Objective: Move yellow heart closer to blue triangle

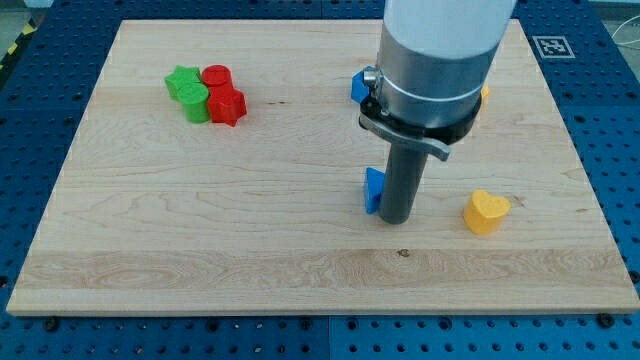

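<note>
You see wooden board (pixel 200 230) on blue pegboard (pixel 40 120), filling most of view. In board's upper-left part, four blocks clustered and touching:
- rear green block (pixel 182 82), lobed outline, nearest board's left edge
- front green block (pixel 197 103), just toward board's bottom edge
- round red block (pixel 216 76), nearest board's top edge
- lobed red block (pixel 228 105), below it

Near board's top edge, right of centre, you see:
- blue block (pixel 357 86), partly hidden, shape unclear
- orange-yellow sliver (pixel 485 94), shape unclear

Black-and-white marker (pixel 552 46) sits off board's top-right corner.
</note>
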You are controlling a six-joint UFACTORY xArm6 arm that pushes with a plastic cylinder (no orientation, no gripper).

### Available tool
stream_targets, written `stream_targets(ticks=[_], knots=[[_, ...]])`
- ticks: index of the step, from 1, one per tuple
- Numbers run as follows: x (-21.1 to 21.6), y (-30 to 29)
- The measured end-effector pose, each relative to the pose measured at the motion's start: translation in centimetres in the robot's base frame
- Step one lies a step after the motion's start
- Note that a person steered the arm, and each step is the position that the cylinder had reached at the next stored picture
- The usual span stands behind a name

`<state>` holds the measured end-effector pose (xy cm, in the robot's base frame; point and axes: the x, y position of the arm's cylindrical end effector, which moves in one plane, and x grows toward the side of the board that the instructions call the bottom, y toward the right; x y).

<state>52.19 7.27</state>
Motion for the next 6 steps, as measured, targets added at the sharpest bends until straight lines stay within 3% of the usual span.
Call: stream_targets(ticks=[3, 4, 6], knots=[[-5.4, 0.0], [-4.8, 0.5], [1.8, 4.0]])
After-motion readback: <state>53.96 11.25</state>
